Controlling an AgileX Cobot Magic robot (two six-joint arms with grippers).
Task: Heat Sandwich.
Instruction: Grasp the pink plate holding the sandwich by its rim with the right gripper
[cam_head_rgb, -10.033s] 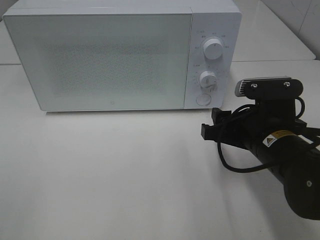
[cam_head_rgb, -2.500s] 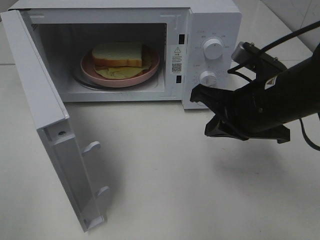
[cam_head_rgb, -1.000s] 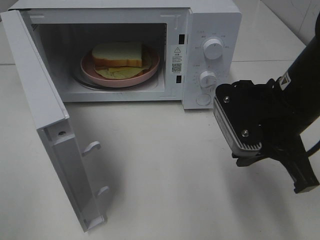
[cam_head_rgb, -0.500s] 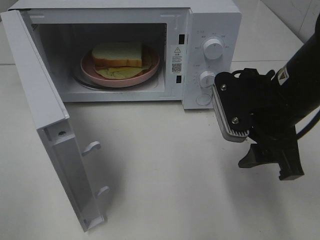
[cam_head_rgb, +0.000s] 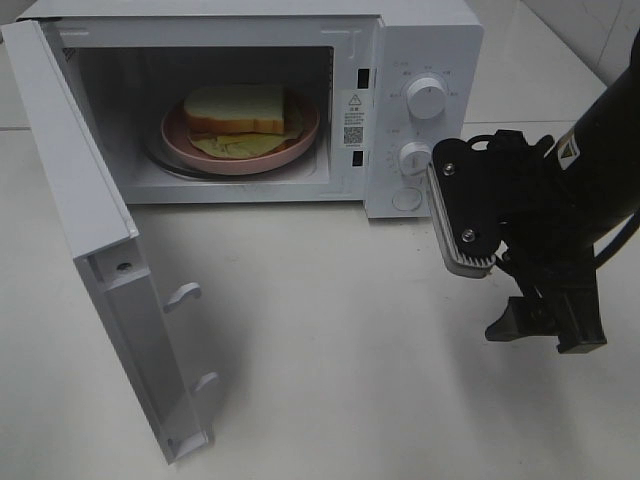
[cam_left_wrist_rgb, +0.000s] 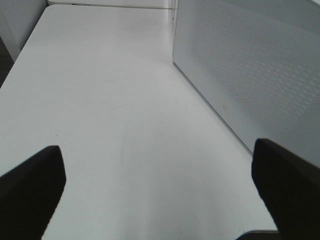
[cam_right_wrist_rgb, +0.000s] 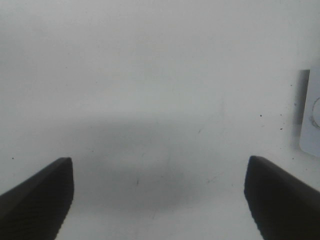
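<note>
The sandwich (cam_head_rgb: 236, 110), white bread with tan crust and a pale yellow layer, lies on a round pink plate (cam_head_rgb: 305, 132) inside the white microwave (cam_head_rgb: 420, 40). Its door (cam_head_rgb: 95, 250) stands swung wide open to the left. My right gripper (cam_head_rgb: 545, 325) points down at the table to the right of the microwave, below the knobs, and is open with nothing between its fingers (cam_right_wrist_rgb: 35, 192). In the left wrist view my left gripper (cam_left_wrist_rgb: 160, 200) is open and empty over bare table, with the outer face of the door (cam_left_wrist_rgb: 250, 65) beside it. The left arm does not show in the exterior view.
Two round knobs (cam_head_rgb: 428, 98) and a round button (cam_head_rgb: 406, 199) sit on the microwave's control panel, close to my right arm. The white table (cam_head_rgb: 340, 350) spreads in front of the microwave. A corner of the microwave (cam_right_wrist_rgb: 310, 115) shows in the right wrist view.
My right gripper has turned to point down at the table, drifted a little, and its fingers have spread open. The sandwich and plate have not moved, but the door has swung open.
</note>
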